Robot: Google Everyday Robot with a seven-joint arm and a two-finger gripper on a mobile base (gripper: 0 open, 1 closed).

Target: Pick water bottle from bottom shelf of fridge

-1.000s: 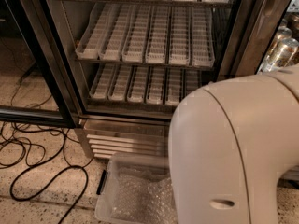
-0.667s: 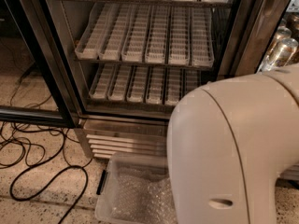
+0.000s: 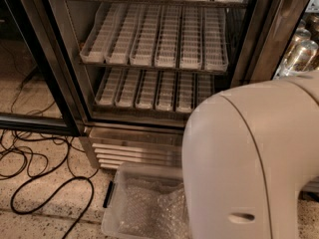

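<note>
The fridge [image 3: 70, 78] stands open in front of me, with a black-framed door and a louvered steel base grille [image 3: 134, 151]. Its bottom shelf [image 3: 154, 91] holds a row of narrow white slotted lane trays, and the lanes that show are bare. No water bottle shows; the right end of the shelf is hidden behind my arm's white casing [image 3: 249, 163]. The gripper is not in view; only this large casing fills the lower right.
A middle shelf [image 3: 154, 39] holds the same white trays. Silver drink cans [image 3: 301, 51] sit behind the right glass door. A clear plastic bin [image 3: 112, 213] with bubble wrap lies on the floor below the grille. Black cables [image 3: 30, 168] loop on the floor at left.
</note>
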